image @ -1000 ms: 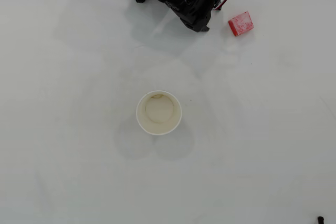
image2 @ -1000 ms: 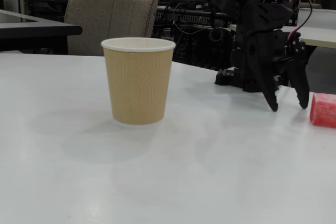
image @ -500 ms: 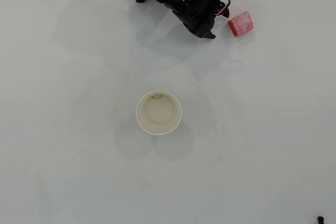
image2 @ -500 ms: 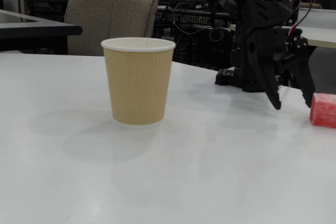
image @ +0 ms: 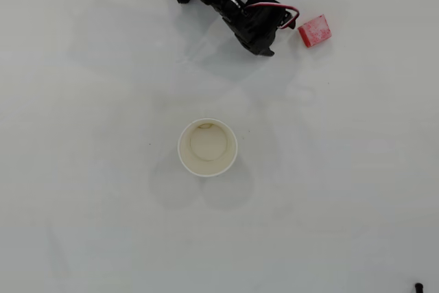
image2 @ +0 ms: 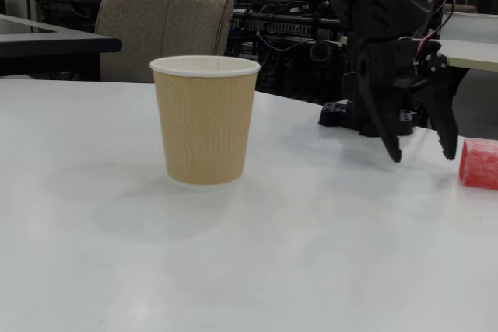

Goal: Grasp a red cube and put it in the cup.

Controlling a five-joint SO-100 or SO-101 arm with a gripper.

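Note:
The red cube lies on the white table at the upper right of the overhead view, scuffed whitish on top; in the fixed view it sits at the right edge. My black gripper hangs fingers-down just left of the cube, jaws open and empty, tips close above the table. From overhead its fingertips show past its body. The cup stands upright and empty in the middle of the table, well away from the gripper. In the fixed view it is tan with a white rim.
The arm's black base stands behind the gripper on the white table. A grey chair and cluttered desks lie beyond the far edge. A small dark object shows at the overhead view's bottom right corner.

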